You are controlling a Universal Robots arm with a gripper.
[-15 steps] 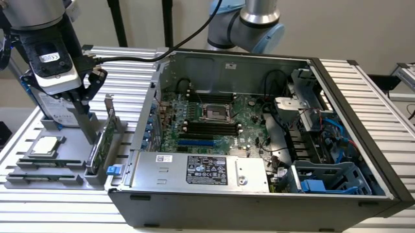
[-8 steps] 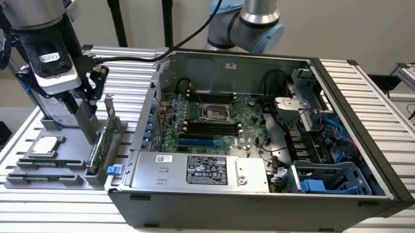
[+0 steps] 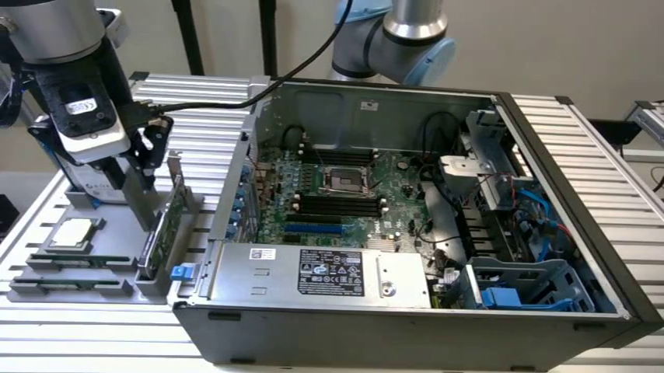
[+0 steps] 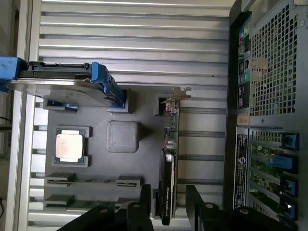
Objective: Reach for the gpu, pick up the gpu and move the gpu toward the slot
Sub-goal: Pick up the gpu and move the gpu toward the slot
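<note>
The gpu [image 4: 169, 159] is a green card standing on its long edge in a grey holder tray [image 4: 96, 125], its silver bracket [image 4: 176, 92] at the far end from my fingers. In the exterior view the gpu [image 3: 166, 227] stands at the left, just outside the open computer case. My gripper [image 4: 169, 208] is open and hangs over the card's end opposite the bracket, one finger on each side with a gap showing between each finger and the card. From outside, the gripper [image 3: 148, 198] sits low beside the card. Blue expansion slots [image 3: 316, 229] lie on the motherboard.
On the same tray sit a silver hard drive with blue rails [image 4: 67, 82], a square CPU chip [image 4: 70, 146] and two memory sticks [image 4: 91, 180]. The computer case's rear wall [image 4: 269, 96] stands close beside the card. A power supply [image 3: 322, 272] fills the case's near side.
</note>
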